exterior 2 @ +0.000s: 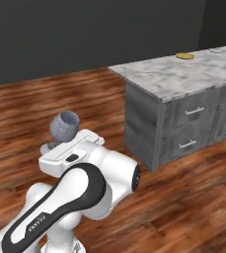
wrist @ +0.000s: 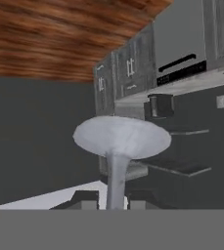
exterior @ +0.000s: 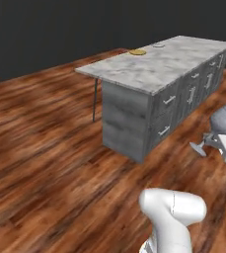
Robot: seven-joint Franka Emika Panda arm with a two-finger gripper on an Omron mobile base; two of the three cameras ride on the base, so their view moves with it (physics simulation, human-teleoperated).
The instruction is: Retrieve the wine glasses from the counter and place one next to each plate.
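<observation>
My gripper [exterior: 214,140] is shut on the stem of a smoky grey-blue wine glass [exterior: 224,118], which lies tilted with its bowl up and its round foot [exterior: 199,148] to the left. The right base view shows the glass [exterior 2: 64,125] just behind my white hand. In the hand view the foot [wrist: 122,136] and stem fill the centre between my fingertips [wrist: 86,199], at the gripper [wrist: 114,202]. A yellow plate [exterior: 137,52] and a white plate [exterior: 158,45] lie on the far end of the marble island [exterior: 149,69]. The second glass is out of view.
The island's grey drawer fronts [exterior: 169,101] face me across open wood floor [exterior: 45,148]. A thin metal leg [exterior: 94,99] stands under its overhang. The hand view is rolled upside down and shows dark cabinets [wrist: 128,73] and the counter's pale top [wrist: 182,85].
</observation>
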